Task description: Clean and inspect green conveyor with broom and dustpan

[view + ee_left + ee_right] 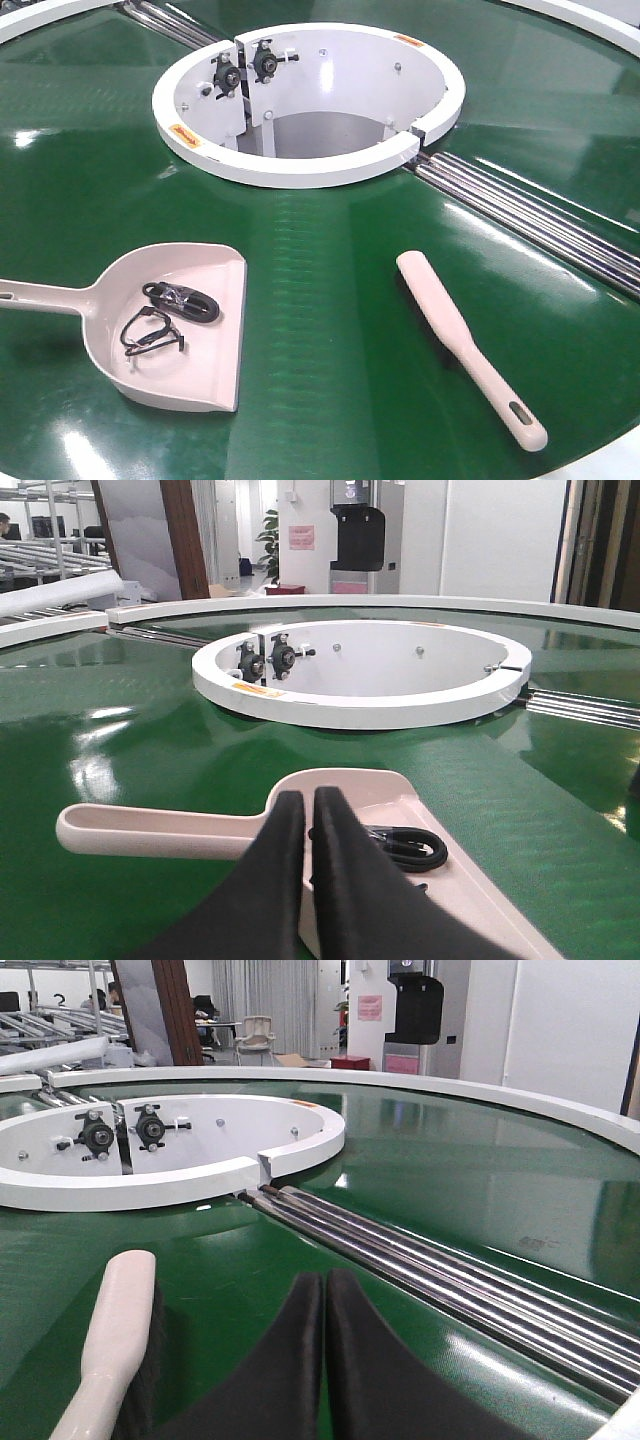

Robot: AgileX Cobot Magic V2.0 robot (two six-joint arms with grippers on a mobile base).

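Note:
The green conveyor (pixel 330 330) fills the front view. On its left lies the dustpan (pixel 200 362), handle pointing left, with two black cable bundles (pixel 180 300) inside. The broom (pixel 447 318) lies on the belt at the right, slotted handle toward the near edge. Neither gripper shows in the front view. In the left wrist view my left gripper (pixel 307 798) is shut and holds nothing, just in front of the dustpan (pixel 470 895) where handle meets scoop. In the right wrist view my right gripper (pixel 325 1278) is shut and holds nothing, with the broom (pixel 120 1320) to its left.
A white circular rim (pixel 300 165) with bearing mounts rises at the belt's centre. Steel rollers (pixel 530 215) run from it toward the right edge, beyond and to the right of the right gripper. The belt's white outer edge shows at the near right corner (pixel 610 462).

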